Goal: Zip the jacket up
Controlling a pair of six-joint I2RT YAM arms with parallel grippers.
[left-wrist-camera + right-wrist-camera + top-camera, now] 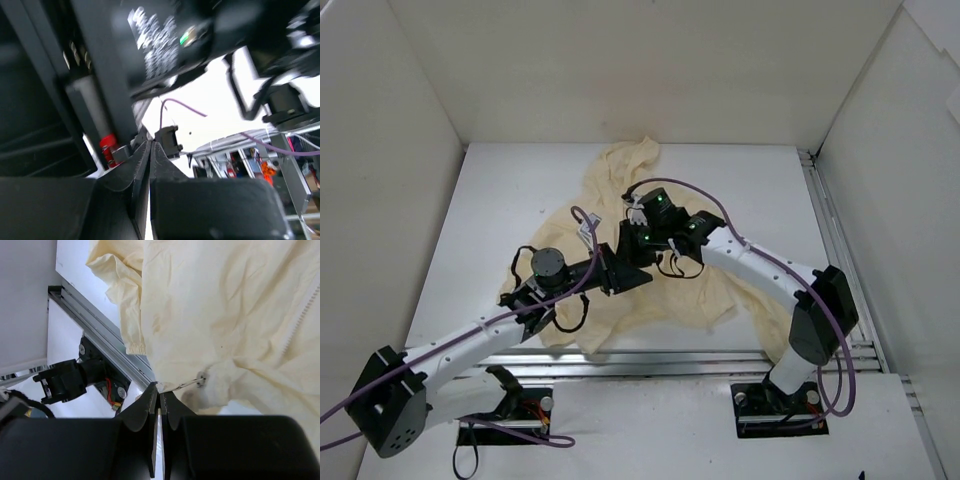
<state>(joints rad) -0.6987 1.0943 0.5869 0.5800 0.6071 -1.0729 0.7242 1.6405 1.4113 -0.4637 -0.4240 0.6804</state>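
Observation:
The pale yellow-cream jacket point(705, 290) lies crumpled on the white table, hood toward the back. In the right wrist view the jacket point(225, 300) fills the upper right, with a line of zipper teeth point(300, 315) at the right edge. My right gripper point(159, 391) is shut on a thin pull that runs to a small metal piece point(201, 380) on a bunched fold. In the top view my right gripper point(630, 245) and left gripper point(642, 274) meet over the jacket's middle. My left gripper point(150, 145) is shut, with no fabric seen between its fingers.
An aluminium rail point(720, 355) runs along the table's near edge and also shows in the right wrist view point(100, 335). White walls enclose the table on three sides. The right arm's black body point(165, 40) hangs close above my left gripper.

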